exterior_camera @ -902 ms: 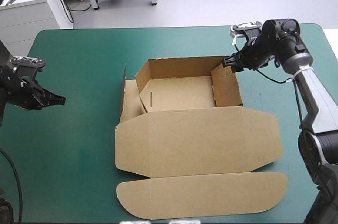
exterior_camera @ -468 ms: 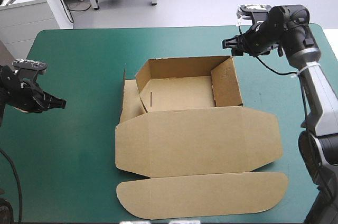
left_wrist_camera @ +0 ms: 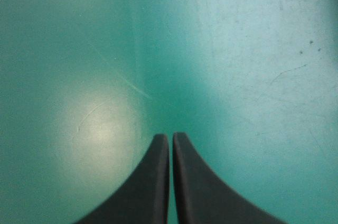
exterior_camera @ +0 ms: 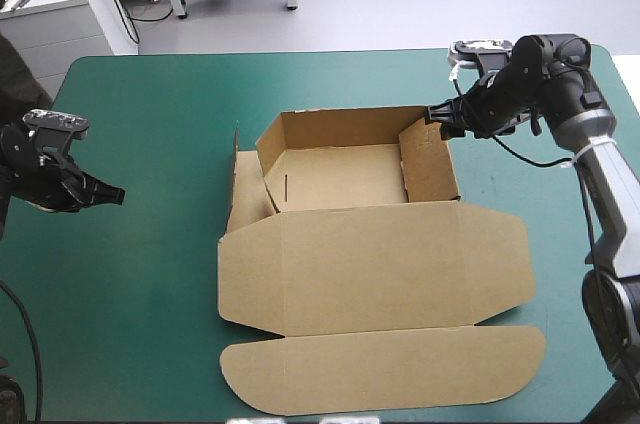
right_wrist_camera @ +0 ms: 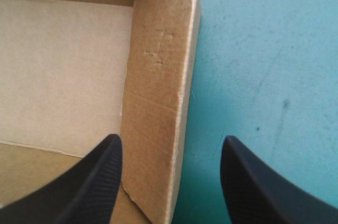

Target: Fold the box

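Note:
The brown box (exterior_camera: 350, 184) sits mid-table as an open tray, back and right walls raised, its lid (exterior_camera: 375, 269) lying flat toward the near edge. My right gripper (exterior_camera: 438, 114) hovers open at the tray's far right corner. In the right wrist view the right wall (right_wrist_camera: 158, 102) stands between the spread fingers (right_wrist_camera: 90, 182), with the tray floor (right_wrist_camera: 63, 71) to one side. My left gripper (exterior_camera: 115, 194) is shut over bare teal-green cover, well left of the box. The left wrist view has its fingertips (left_wrist_camera: 170, 139) pressed together and nothing held.
The left side flap (exterior_camera: 236, 179) of the box stands loosely upright beside the tray. A rounded tuck flap (exterior_camera: 385, 369) lies flat near the table's front edge. Teal-green cover (exterior_camera: 140, 284) lies open to the left of the box.
My right gripper lifted up and away from the tray's far right corner, then dropped back close to it. The left arm barely shifted.

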Tool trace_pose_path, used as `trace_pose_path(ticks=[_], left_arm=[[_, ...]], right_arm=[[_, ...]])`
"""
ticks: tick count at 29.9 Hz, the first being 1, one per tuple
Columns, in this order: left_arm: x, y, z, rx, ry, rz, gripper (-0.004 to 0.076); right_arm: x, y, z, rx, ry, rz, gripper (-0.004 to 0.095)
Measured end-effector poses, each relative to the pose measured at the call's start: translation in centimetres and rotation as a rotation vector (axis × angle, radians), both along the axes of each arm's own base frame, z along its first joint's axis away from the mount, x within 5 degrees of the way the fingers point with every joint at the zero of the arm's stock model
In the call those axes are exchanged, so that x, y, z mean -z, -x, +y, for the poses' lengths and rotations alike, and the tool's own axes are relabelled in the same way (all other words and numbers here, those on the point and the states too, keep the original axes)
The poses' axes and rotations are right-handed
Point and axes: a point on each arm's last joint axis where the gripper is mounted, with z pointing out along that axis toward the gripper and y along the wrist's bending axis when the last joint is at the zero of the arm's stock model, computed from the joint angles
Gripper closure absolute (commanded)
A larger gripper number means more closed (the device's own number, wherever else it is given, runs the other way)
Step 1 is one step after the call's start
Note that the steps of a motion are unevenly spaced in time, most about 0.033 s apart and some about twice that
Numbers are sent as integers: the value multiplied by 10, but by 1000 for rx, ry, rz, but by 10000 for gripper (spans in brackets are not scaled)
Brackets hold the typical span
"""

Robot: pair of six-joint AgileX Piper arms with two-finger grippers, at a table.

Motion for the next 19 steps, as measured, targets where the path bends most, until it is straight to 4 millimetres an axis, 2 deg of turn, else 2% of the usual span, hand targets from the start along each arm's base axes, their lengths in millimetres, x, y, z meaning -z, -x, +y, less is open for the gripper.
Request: trace_pose_path(ticks=[13, 16, 19], left_arm=[[0, 1, 0, 8, 1, 7, 720], [0, 1, 0, 9, 1, 7, 720], [0, 1, 0, 9, 1, 11, 720]], right_arm=[[93, -45, 11, -16, 11, 228, 396], [106, -49, 13, -15, 6, 257, 396], [108, -50, 13, -15, 6, 259, 419]])
